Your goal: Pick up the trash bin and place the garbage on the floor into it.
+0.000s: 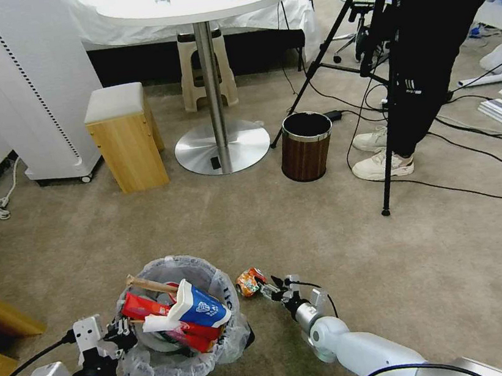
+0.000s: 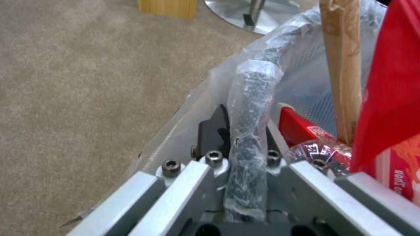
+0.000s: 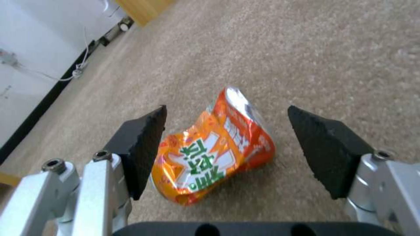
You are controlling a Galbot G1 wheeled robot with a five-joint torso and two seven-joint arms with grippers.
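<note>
An orange packet (image 3: 214, 147) with green print lies on beige carpet (image 3: 328, 49).

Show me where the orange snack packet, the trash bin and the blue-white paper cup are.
orange snack packet (image 3: 214, 154): right wrist view, printed front.
trash bin (image 1: 164, 372): head view, bag-covered side wall.
blue-white paper cup (image 1: 202, 308): head view, printed side.

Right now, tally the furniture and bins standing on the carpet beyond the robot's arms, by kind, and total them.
Round white tables: 1
Wooden stools with a white cushion: 1
Beige plastic stools under the table: 1
Dark wood-grain bins with a metal rim: 1
Tripods: 1
Total: 5
</note>
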